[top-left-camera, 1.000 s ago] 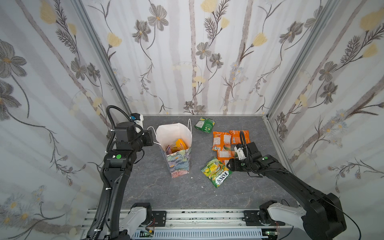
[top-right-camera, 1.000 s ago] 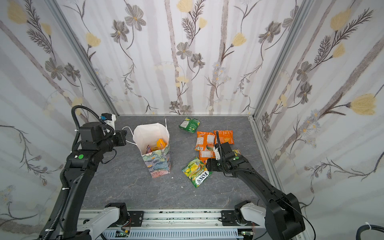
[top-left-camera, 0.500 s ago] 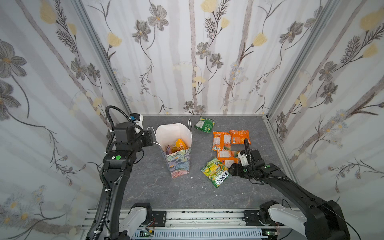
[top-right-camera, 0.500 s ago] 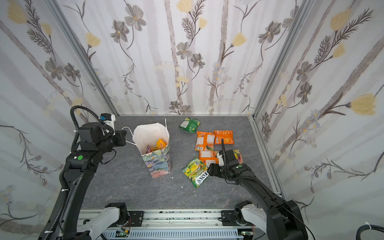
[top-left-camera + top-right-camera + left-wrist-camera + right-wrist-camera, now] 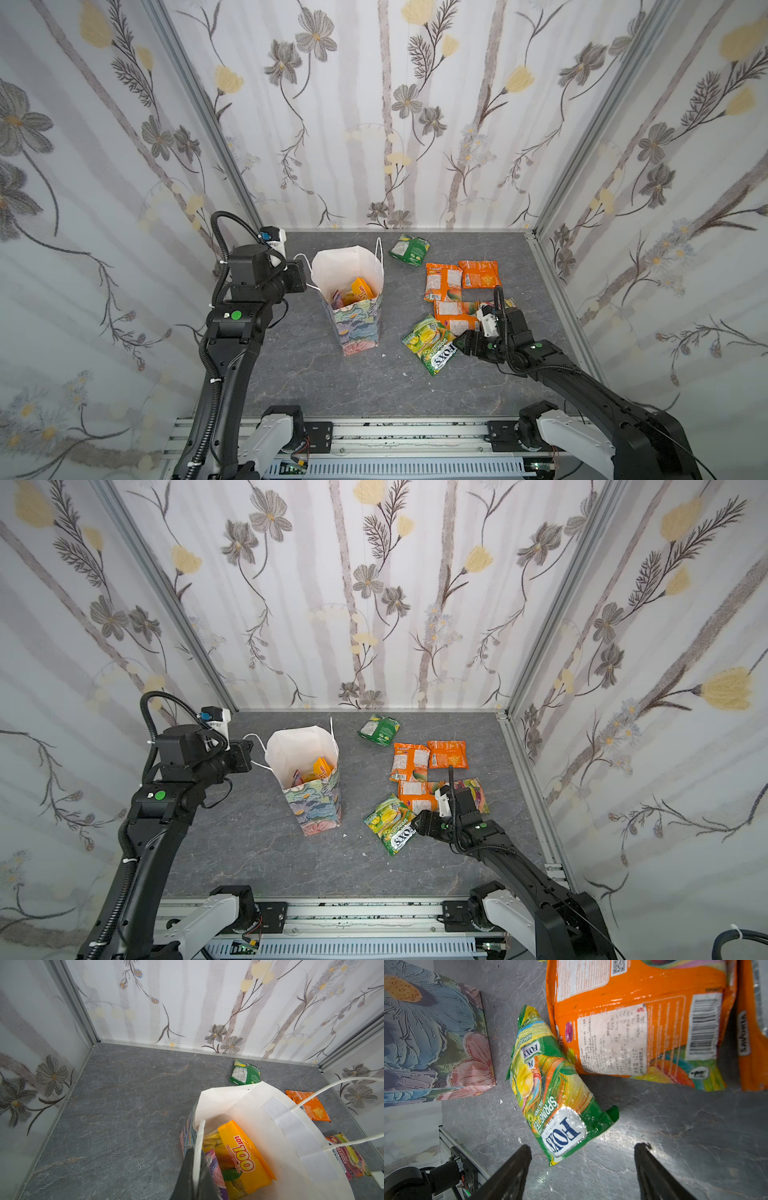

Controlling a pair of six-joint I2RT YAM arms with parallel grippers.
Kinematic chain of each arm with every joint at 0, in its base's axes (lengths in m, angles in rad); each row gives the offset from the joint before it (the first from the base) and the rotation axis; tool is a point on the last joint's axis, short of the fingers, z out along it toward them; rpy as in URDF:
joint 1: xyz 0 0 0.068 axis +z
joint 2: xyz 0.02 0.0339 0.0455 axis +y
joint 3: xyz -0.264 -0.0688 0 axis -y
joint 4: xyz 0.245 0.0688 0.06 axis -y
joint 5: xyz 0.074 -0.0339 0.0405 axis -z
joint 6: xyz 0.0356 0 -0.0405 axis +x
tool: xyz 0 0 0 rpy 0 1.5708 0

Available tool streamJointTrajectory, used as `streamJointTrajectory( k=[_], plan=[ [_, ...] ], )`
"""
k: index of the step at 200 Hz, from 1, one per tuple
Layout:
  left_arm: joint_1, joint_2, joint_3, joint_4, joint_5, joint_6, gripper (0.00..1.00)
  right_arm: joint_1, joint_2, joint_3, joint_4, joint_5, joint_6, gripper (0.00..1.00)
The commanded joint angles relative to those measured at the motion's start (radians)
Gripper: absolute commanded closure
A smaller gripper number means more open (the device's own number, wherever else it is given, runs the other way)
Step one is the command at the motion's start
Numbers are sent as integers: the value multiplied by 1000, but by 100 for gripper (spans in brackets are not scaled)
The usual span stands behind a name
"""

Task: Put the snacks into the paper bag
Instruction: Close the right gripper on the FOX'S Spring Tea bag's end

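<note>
the green-and-yellow fox's packet [image 5: 550, 1093] is lying flat on the desk [image 5: 316, 374] just right of the paper bag [image 5: 357, 324], its far corner touching an orange packet [image 5: 633, 1022] farther from the bag. it is looking light, crinkly and slick, so pinching the flat sealed end nearest the arm is probably gripping better than squeezing the puffy middle. the right gripper [image 5: 583, 1147] is reaching low and slanting steeply down over the desk toward that end; its fingers [image 5: 512, 1172] are standing wide, the lettered end just ahead of the gap, nothing gripped. the left gripper [image 5: 196, 1176] is stretching level to the bag's left side, fingers clamping the white cord handle and holding the mouth open; a yellow lot 100 packet [image 5: 243, 1157] is sitting inside.
</note>
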Motion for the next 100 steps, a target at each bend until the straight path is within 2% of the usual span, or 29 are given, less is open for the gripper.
streamJointTrajectory(
  k=[1, 100],
  plan=[
    [-1, -3, 0, 21, 2, 4, 97, -3, -1, -19, 46, -14, 7, 22],
    [-1, 0, 2, 22, 3, 6, 98, -6, 37, -92, 196, -62, 28, 26]
  ],
)
